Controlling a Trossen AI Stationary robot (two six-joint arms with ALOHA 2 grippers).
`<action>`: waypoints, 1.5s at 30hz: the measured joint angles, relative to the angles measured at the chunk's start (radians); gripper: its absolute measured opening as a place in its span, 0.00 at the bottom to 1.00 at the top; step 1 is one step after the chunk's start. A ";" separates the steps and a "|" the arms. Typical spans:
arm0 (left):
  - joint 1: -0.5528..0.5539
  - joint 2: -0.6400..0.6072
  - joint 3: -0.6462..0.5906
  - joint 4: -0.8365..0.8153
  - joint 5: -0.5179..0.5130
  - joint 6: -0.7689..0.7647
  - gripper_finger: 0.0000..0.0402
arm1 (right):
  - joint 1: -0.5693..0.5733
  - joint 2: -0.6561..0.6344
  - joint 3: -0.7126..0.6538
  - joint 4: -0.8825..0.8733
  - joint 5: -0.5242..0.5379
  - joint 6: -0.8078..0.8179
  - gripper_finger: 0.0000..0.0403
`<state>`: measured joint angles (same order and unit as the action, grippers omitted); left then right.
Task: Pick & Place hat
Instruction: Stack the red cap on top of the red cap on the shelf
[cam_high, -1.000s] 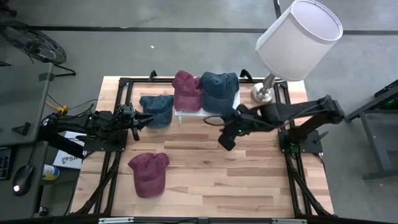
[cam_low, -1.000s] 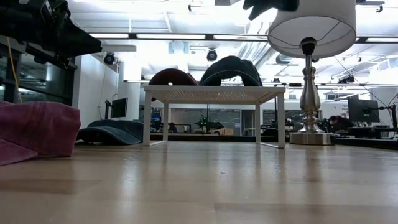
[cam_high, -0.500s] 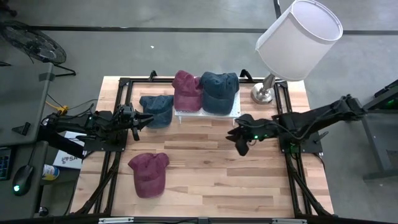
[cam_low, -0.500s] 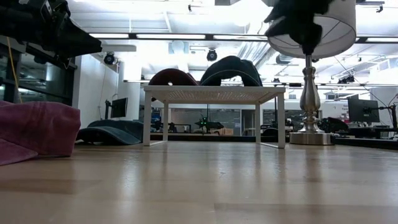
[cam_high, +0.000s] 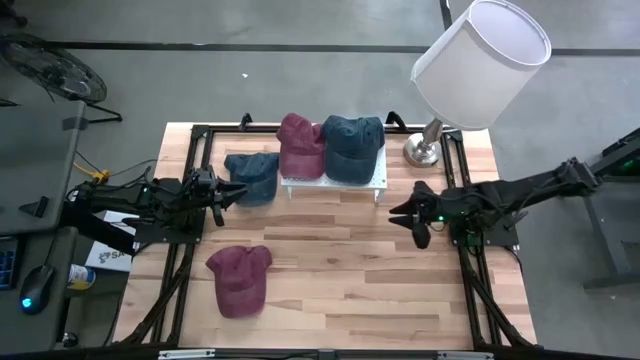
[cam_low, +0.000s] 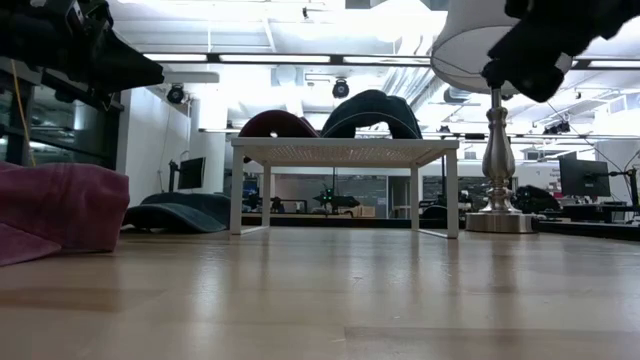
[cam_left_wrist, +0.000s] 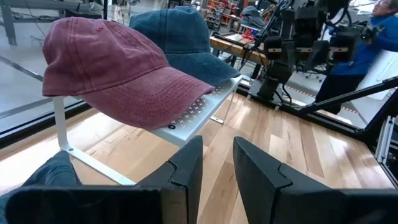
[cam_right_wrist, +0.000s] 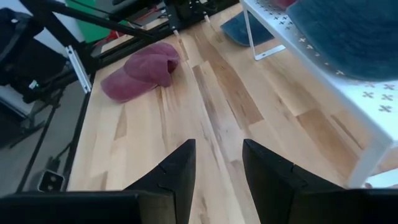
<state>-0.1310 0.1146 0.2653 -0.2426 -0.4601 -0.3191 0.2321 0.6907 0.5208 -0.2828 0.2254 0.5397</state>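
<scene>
The right gripper (cam_high: 420, 228) hangs empty above the bare planks near the right edge of the pale wooden slatted worktop (cam_high: 340, 300), fingers apart; the left gripper (cam_high: 222, 197) waits near the left edge, fingers apart with a narrow gap, empty.

Hat positions:
- A maroon cotton cap (cam_high: 300, 145) and a navy denim cap (cam_high: 354, 147) sit side by side, touching, on the white perforated metal rack (cam_high: 378, 181) at the far edge.
- A second navy denim cap (cam_high: 253, 177) lies on the worktop just beside the rack's left end.
- A second maroon cotton cap (cam_high: 240, 279) lies alone toward the near left corner.

Probable faults:
- The lone maroon cap is well apart from the right gripper; a long reach risks a shallow pinch on soft fabric, so the cap may slip free.
- The silver-stemmed lamp with white drum shade (cam_high: 482, 62) stands at the far right corner; a high swing of the right arm could strike it.
- Adding to the crowded rack could push a resting cap off.
</scene>
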 joint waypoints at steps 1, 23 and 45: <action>0.000 0.000 0.000 0.000 0.000 0.000 0.22 | 0.000 -0.019 -0.014 0.002 0.000 -0.010 0.31; 0.000 0.000 0.000 0.000 0.000 0.000 0.22 | -0.003 -0.287 -0.156 -0.017 -0.035 -0.236 0.31; 0.000 0.000 0.000 0.000 0.000 0.000 0.22 | -0.003 -0.519 -0.160 -0.117 0.018 -0.286 0.31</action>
<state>-0.1313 0.1146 0.2650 -0.2424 -0.4600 -0.3192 0.2287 0.1721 0.3607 -0.4002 0.2439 0.2534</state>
